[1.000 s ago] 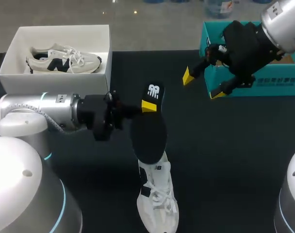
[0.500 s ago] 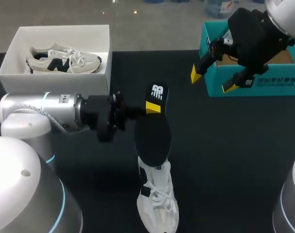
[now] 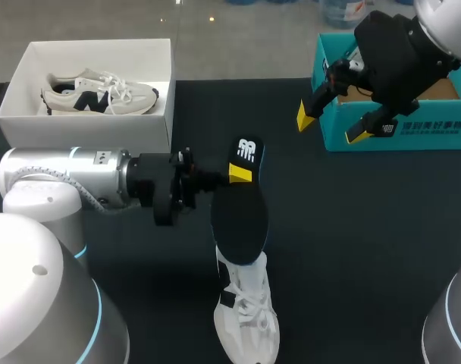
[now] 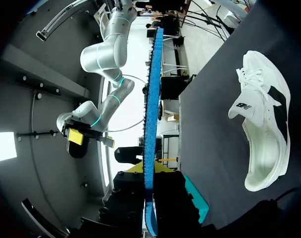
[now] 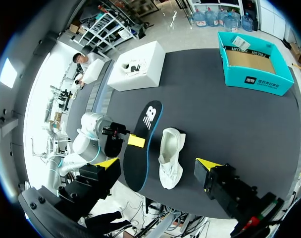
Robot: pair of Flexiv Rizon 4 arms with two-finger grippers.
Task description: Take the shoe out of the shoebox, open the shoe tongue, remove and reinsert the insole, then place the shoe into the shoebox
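While left claw [image 3: 239, 174] clamps insole [image 3: 238, 221], shoe [image 3: 249, 318] nearby

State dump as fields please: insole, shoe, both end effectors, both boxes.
insole: out of shoe, held off the table near it
shoe: white, on table, outside both boxes
left end effector: shut on insole
right end effector: open, empty, by teal box
teal box: no shoe inside
white box: holds second shoe
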